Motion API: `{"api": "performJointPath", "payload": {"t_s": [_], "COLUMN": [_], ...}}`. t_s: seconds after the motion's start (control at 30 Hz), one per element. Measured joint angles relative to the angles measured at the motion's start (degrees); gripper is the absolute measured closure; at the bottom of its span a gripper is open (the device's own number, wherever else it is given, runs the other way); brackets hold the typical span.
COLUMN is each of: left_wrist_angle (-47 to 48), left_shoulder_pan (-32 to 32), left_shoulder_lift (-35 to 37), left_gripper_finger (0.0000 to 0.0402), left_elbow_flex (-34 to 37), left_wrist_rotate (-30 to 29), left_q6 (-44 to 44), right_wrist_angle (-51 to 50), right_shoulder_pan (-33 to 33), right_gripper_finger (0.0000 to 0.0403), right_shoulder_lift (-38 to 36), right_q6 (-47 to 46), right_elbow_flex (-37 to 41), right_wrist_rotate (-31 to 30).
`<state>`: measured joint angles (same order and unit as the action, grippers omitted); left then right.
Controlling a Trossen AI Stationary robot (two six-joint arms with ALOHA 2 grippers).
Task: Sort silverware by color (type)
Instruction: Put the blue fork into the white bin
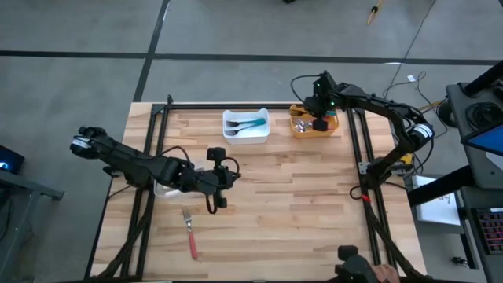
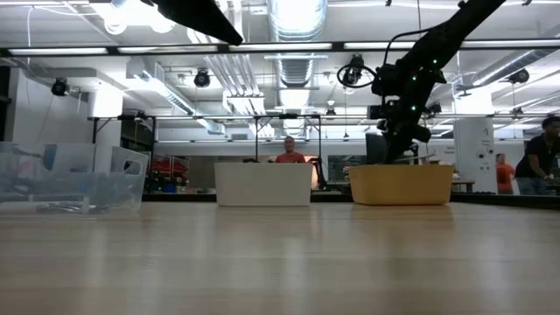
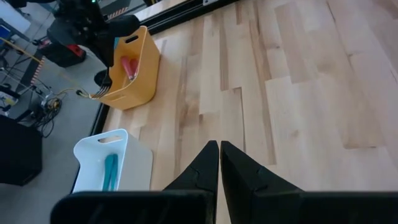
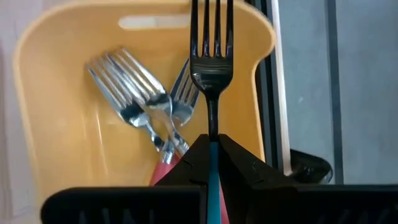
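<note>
My right gripper (image 4: 213, 138) hangs over the orange bin (image 1: 314, 126) at the table's far right, shut on a teal-handled fork (image 4: 211, 56). Inside that bin lie red-handled forks (image 4: 146, 118). The white bin (image 1: 246, 126) to its left holds teal-handled silverware (image 3: 110, 173). A red-handled fork (image 1: 189, 233) lies flat on the wood near the table's near left. My left gripper (image 3: 219, 144) is shut on nothing, above the bare table at mid-left (image 1: 233, 178). My right gripper pinches the fork's teal handle (image 4: 213, 174) between its two fingers. The fork runs along the fingers, its metal head (image 4: 211, 74) sticking out past the fingertips. The fingers slant down from above. The fork is lifted clear, tines over the orange bin's rim (image 4: 249, 25).
A clear bin (image 2: 70, 179) stands at the table's left, under my left arm (image 1: 141, 167). Black frame rails (image 1: 236, 105) run along the far edge and both sides. Open wood lies at the centre and near right (image 1: 314, 212). People stand in the room beyond.
</note>
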<state>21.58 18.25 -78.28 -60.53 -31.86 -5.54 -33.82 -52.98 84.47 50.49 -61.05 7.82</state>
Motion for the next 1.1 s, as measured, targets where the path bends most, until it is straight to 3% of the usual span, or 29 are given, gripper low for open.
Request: {"api": "performJointPath", "payload": {"t_s": [0.23,0.63,0.93,1.1], "left_wrist_angle": [0.02,0.18,3.77,0.57], "left_shoulder_pan": [0.01,-3.35,-16.41,-27.14], "left_shoulder_lift": [0.0,0.12,4.45,10.01], "left_gripper_finger": [0.0402,0.0402,0.0402,0.0402], "left_elbow_flex": [-0.02,-0.07,0.6,5.31], "left_wrist_rotate": [0.0,0.4,13.52,24.75], "left_q6": [0.02,-3.72,-12.77,-17.58], "right_wrist_angle": [0.48,6.88,7.42,9.94], "right_shoulder_pan": [-0.14,3.85,13.97,18.31], "right_gripper_finger": [0.0392,0.0392,0.0392,0.0392], "right_shoulder_lift": [0.01,0.36,6.4,13.43], "right_q6": [-1.54,-16.03,-19.05,-18.96], "right_elbow_flex": [-0.36,-5.13,-14.01,-22.73], "right_wrist_rotate": [0.06,0.1,-0.36,-0.37]}}
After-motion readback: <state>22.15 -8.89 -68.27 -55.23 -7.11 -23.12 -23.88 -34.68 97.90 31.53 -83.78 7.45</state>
